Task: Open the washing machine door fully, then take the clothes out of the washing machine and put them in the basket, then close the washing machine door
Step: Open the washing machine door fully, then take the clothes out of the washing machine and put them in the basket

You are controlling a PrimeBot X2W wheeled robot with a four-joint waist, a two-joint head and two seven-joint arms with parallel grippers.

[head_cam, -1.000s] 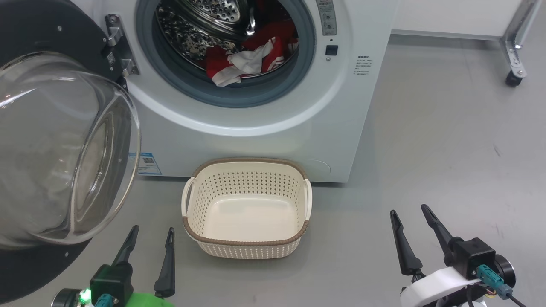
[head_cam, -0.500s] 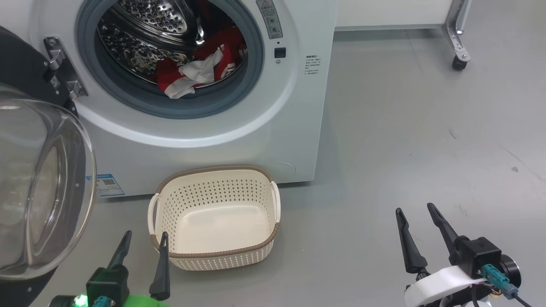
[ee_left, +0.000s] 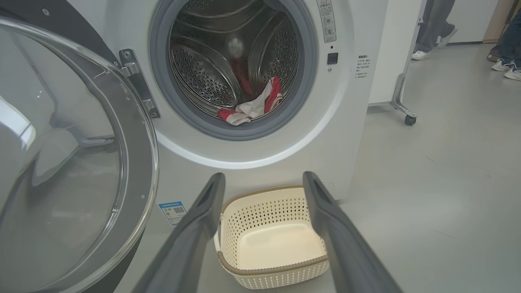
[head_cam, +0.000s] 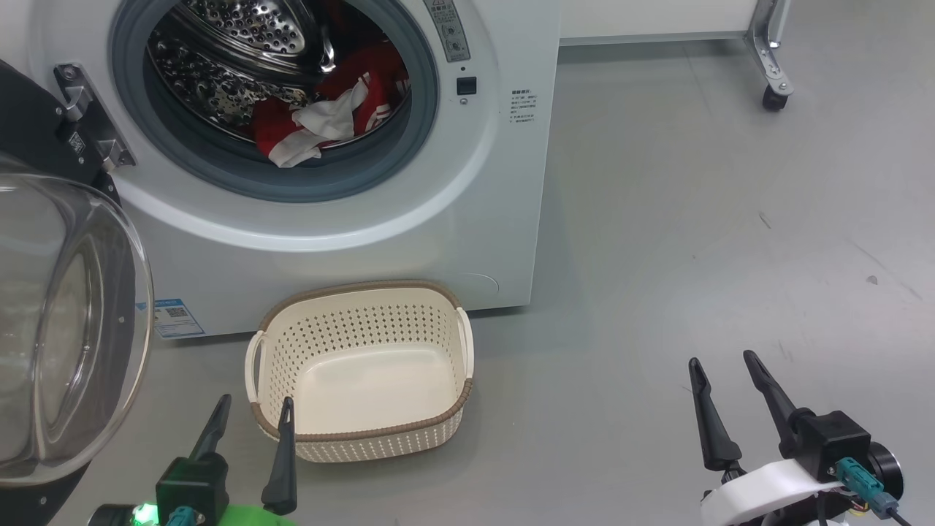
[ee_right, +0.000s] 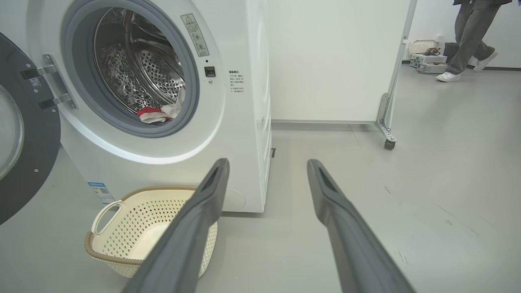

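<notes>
My left fingers [head_cam: 281, 453] stood apart and empty, close by the near left corner of the basket [head_cam: 438, 292]. My right fingers [head_cam: 708, 424], spread as wide and holding nothing, hung over the floor [head_cam: 694, 219] well to its right. The basket sat empty just before the washing machine [head_cam: 438, 219]. The washing machine door [head_cam: 29, 117] stood open at my left. The clothes [head_cam: 321, 120] lay in the drum [head_cam: 219, 66].
</notes>
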